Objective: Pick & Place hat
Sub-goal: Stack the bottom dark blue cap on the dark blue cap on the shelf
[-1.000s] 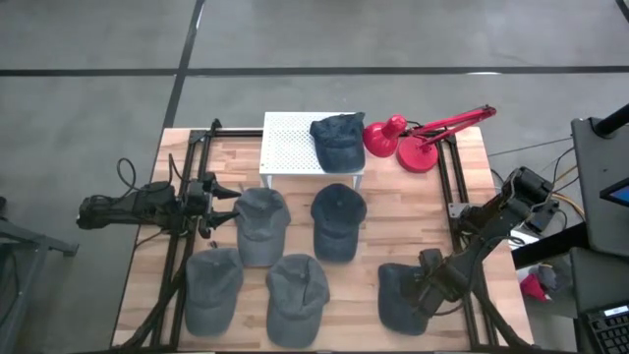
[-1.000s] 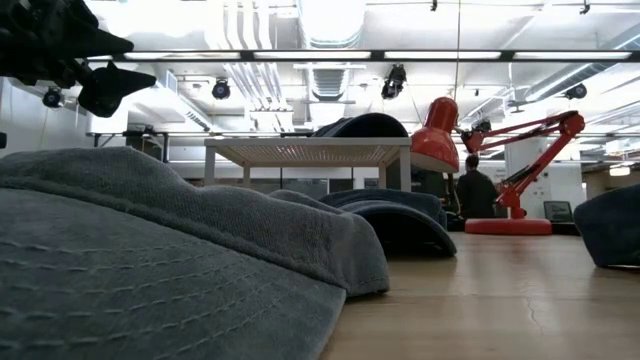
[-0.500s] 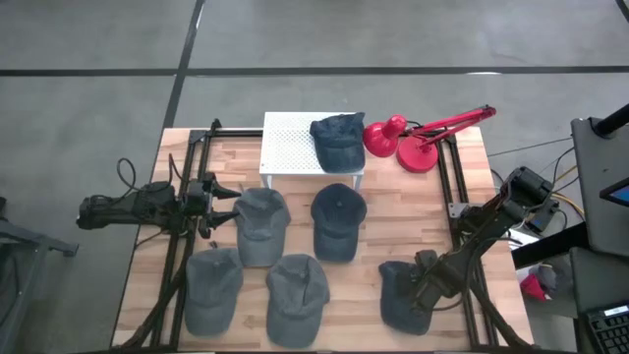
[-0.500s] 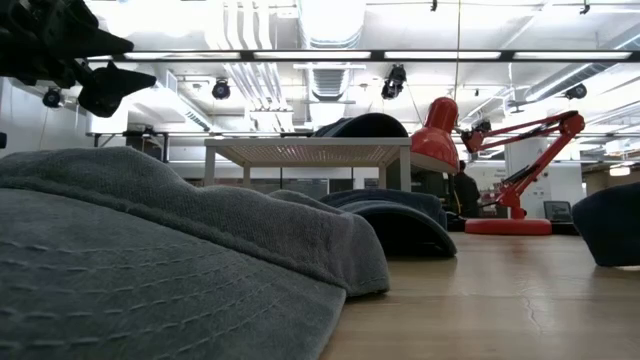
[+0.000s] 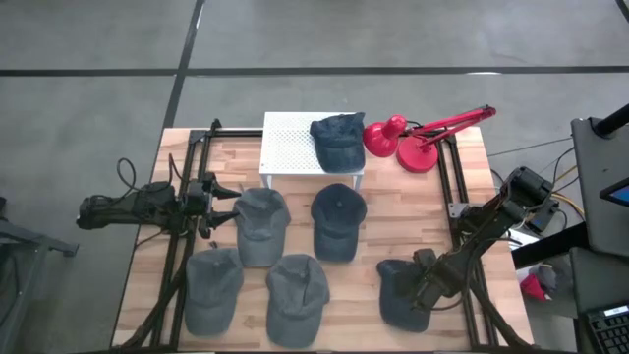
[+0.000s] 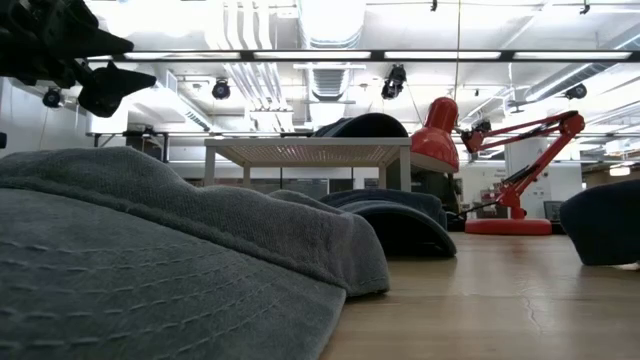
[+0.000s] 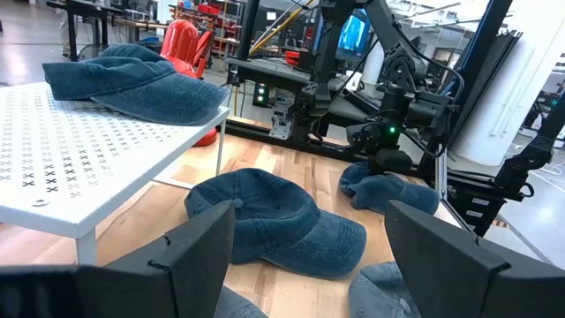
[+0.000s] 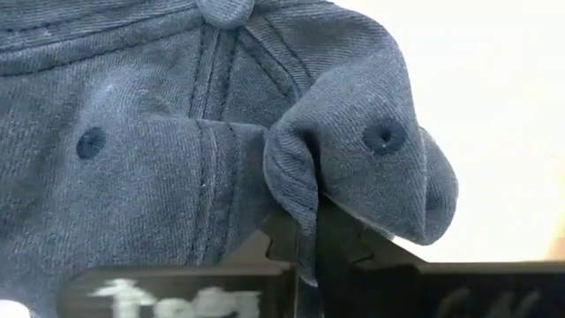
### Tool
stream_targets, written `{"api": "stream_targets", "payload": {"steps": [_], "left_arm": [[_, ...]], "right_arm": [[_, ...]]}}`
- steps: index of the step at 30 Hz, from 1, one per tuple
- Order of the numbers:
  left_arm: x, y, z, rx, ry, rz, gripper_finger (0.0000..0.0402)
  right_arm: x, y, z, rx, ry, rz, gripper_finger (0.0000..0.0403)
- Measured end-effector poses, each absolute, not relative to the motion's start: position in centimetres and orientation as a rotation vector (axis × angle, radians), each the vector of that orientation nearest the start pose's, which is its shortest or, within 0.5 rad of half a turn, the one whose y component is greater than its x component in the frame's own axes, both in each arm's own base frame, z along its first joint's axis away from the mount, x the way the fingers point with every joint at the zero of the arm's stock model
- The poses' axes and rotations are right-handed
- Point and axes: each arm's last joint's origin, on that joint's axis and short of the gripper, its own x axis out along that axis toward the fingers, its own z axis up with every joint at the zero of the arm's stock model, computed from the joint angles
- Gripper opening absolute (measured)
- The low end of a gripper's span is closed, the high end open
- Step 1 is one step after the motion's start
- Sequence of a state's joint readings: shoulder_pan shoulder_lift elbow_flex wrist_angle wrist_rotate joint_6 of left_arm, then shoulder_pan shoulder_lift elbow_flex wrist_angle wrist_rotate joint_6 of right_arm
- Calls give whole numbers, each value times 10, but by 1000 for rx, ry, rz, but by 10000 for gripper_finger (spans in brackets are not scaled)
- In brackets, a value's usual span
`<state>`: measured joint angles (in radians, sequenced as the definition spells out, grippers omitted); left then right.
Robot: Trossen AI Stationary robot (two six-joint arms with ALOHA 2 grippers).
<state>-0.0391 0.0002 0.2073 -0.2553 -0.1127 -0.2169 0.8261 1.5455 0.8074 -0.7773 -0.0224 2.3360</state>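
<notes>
Several blue-grey denim hats lie on the wooden table. One hat (image 5: 396,295) sits at the near right, and my right gripper (image 5: 425,285) stands over it, pointing down, shut on its crown. This hat also shows in the low view (image 6: 603,222) and the left wrist view (image 7: 388,190). Another hat (image 5: 337,141) rests on the white perforated stand (image 5: 290,147) at the back. My left gripper (image 5: 221,206) waits at the table's left side, level and open, with nothing between its fingers (image 7: 194,256). My right gripper pinches a raised fold of the crown's cloth (image 8: 296,177) between its two fingers (image 8: 353,243), beside an eyelet and a little way from the top button (image 8: 225,9). The fingers come from above, pointing down. The hat rests on the table.
More hats lie mid-table (image 5: 261,224) (image 5: 338,220) and near the front edge (image 5: 213,287) (image 5: 297,297). A red desk lamp (image 5: 418,138) stands at the back right. Dark frame rails (image 5: 457,197) run along both sides of the table.
My right gripper has sunk onto the near-right hat and shut, gathering a fold of its crown. The hat's cloth has bunched up under the fingers; its lower edge stays on the table.
</notes>
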Motion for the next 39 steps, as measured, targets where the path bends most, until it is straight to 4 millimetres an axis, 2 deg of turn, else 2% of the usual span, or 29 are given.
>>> {"api": "stream_targets", "payload": {"steps": [10,27,39], "left_arm": [[80,0,208,-213,40,79,296],[80,0,208,-213,40,79,296],[80,0,208,-209,40,79,296]], "right_arm": [[160,173,168,1269,1250,-1041,10],[147,152,222,1337,1072,-711,9],[139,135,260,1304,814,-423,9]]}}
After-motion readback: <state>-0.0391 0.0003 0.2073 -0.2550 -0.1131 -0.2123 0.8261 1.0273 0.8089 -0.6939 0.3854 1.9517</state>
